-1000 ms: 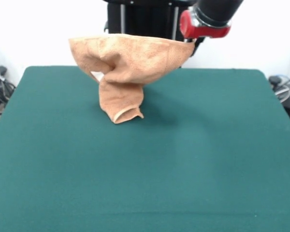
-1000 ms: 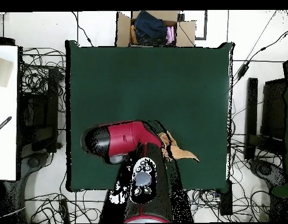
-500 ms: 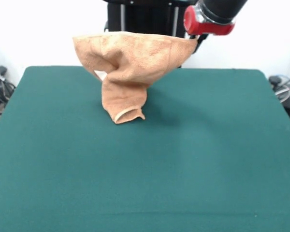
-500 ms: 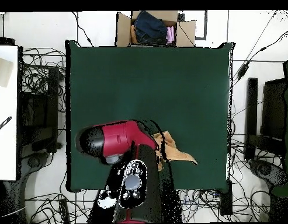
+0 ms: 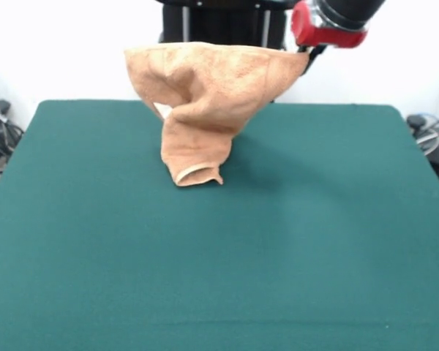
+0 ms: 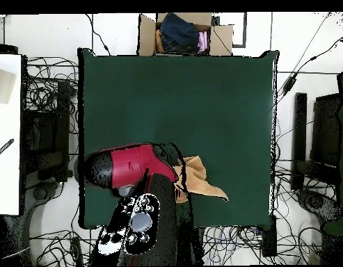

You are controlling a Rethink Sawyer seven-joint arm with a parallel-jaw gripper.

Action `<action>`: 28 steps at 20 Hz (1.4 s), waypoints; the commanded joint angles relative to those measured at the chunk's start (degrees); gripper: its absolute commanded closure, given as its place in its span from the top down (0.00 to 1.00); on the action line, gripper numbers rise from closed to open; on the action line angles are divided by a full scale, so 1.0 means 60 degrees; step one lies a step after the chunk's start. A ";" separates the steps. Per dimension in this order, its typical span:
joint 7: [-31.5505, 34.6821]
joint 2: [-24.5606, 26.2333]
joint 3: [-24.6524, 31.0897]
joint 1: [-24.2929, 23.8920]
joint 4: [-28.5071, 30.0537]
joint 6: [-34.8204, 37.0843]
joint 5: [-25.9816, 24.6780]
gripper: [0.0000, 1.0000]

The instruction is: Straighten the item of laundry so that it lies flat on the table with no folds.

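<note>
We find the orange-tan terry towel (image 5: 208, 102) suspended above the green felt table (image 5: 293, 248), held by one corner at the gripper (image 5: 304, 55), which enters the front view at about 1 o'clock. The jaws are closed on that corner; their tips are hidden by the cloth and the red wrist, so we judge the grip from the way the top edge runs taut from that point.

Compared with one second ago, the gripper has risen and shifted toward 3 o'clock in the front view, and the towel has followed. The lower hemmed end (image 5: 197, 174) remains on or just at the tabletop, curled and doubled. A small white label (image 5: 162, 110) shows at the fold on the 9 o'clock side.

In the overhead view the towel (image 6: 202, 182) sits near the 6 o'clock table edge, beside the red arm (image 6: 132, 167).

Our judgement: the lift-and-drag is in progress. The cloth is bunched, not flat; the task is far from complete. The trailing end may roll under as it drags.
</note>
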 commanded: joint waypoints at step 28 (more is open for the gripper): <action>0.3553 0.0979 -0.1250 0.0517 -0.1519 0.2718 0.1187 0.00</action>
